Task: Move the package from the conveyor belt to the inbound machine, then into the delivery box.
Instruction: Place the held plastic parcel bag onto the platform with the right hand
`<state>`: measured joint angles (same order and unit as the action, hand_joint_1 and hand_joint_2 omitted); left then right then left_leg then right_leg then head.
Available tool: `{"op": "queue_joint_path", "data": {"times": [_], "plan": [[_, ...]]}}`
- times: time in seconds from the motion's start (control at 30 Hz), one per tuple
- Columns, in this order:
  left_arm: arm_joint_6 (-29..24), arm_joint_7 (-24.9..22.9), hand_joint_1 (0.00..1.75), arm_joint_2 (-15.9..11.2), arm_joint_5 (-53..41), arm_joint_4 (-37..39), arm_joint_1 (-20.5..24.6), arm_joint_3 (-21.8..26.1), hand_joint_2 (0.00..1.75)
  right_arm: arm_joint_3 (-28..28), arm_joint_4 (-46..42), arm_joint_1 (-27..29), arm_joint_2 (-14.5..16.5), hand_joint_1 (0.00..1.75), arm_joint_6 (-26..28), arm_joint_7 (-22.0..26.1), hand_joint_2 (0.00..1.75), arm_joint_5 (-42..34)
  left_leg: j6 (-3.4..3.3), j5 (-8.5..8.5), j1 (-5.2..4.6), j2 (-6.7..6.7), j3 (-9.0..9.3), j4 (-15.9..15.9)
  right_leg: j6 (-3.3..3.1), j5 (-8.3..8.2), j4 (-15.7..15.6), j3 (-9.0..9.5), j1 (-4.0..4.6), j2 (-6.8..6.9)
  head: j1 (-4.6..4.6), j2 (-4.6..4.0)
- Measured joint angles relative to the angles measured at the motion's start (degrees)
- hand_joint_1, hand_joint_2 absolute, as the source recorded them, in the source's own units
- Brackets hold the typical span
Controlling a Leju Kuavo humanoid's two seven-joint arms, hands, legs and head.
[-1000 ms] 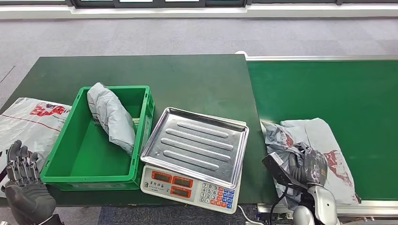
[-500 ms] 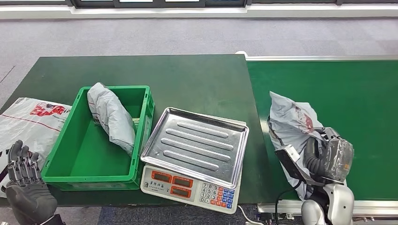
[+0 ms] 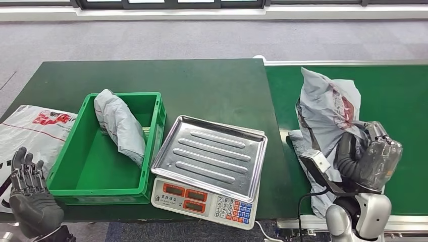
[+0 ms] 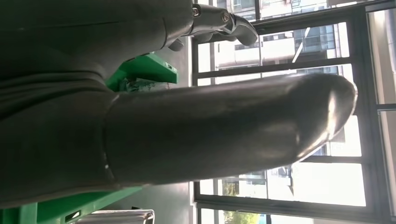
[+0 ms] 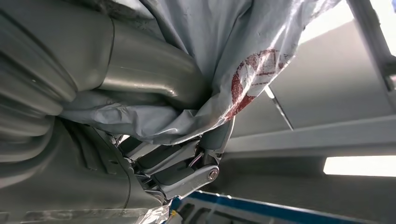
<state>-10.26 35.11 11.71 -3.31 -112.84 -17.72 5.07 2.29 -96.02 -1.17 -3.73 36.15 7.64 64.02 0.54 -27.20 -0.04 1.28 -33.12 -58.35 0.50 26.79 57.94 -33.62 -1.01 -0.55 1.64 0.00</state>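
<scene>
Grey crumpled plastic package with red print [image 3: 325,108] held up over near edge of green conveyor belt [image 3: 388,96], grasped by right hand [image 3: 353,156], thumb and fingers [image 5: 154,77] pinching film. Lower fold possibly brushing belt, hard to tell. Bare belt beyond and right of package. Silver steel tray of white scale [image 3: 209,151] bare, just across belt edge on dark green surface [image 3: 202,83]. Green plastic crate [image 3: 108,146] holds another grey bag [image 3: 120,126]. Left hand [image 3: 30,199] low at near edge, released, fingers apart. Against earlier frame: package flat on belt then, now raised, hand higher.

left hand [image 4: 140,116] fingers [image 4: 224,21] beside green crate [image 4: 144,70].
</scene>
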Motion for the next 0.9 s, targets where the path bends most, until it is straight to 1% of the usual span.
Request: {"op": "queue_joint_path", "data": {"times": [0.07,0.17,0.3,0.43,0.53,0.67,0.9], "plan": [[-0.22,-0.08,0.0,-0.26,0.07,0.61,0.69,-0.07,0.0,-1.15,-0.05,-1.15,-0.44,1.75,0.04,1.14,1.75,-1.78,-0.01,0.01,0.0,0.01,0.0,0.0,0.0,0.0,0.0,0.01,0.0,0.0,0.0,0.0],[-0.4,-0.43,0.0,-0.89,0.43,1.97,2.39,-0.42,0.0,-3.63,0.49,-3.25,-0.76,1.75,-1.53,3.41,1.75,-5.99,0.0,0.02,0.0,-0.01,0.01,0.0,-0.01,-0.01,0.0,0.01,0.0,0.0,0.0,0.0],[-0.32,-1.04,0.0,-1.87,1.21,5.31,6.3,-2.07,0.0,-7.88,5.54,-7.26,0.13,1.75,-4.0,7.8,1.75,-13.33,0.03,0.08,0.02,-0.01,0.02,0.0,-0.01,-0.06,0.01,0.03,0.02,0.0,0.0,0.0],[-0.42,-1.83,0.0,-2.49,1.34,9.35,11.14,-4.67,0.0,-12.81,14.57,-11.22,3.59,1.75,-5.38,12.22,1.75,-18.35,0.11,0.18,0.05,0.01,0.03,0.0,-0.06,-0.13,0.04,0.01,0.05,0.0,0.0,0.0],[-0.59,-2.15,0.0,-2.77,1.67,11.72,13.61,-6.25,0.0,-16.02,20.3,-13.01,6.39,1.75,-5.91,14.09,1.75,-21.15,0.15,0.21,0.07,0.04,0.03,0.0,-0.07,-0.14,0.06,-0.01,0.06,0.0,0.0,0.0],[-0.6,-2.38,0.0,-2.96,2.29,14.32,15.8,-7.83,0.0,-18.72,25.45,-14.04,9.3,1.75,-6.21,15.27,1.75,-23.7,0.16,0.22,0.08,0.13,-0.04,0.01,-0.07,-0.12,0.07,-0.05,0.06,0.0,-0.01,0.0],[-0.73,-2.54,0.0,-3.03,2.57,17.05,17.89,-9.43,0.0,-21.0,30.77,-14.52,12.9,1.75,-8.33,15.53,1.75,-24.84,0.17,0.21,0.07,0.12,-0.15,0.0,-0.07,-0.12,0.06,-0.16,0.05,0.0,0.0,0.0]]}}
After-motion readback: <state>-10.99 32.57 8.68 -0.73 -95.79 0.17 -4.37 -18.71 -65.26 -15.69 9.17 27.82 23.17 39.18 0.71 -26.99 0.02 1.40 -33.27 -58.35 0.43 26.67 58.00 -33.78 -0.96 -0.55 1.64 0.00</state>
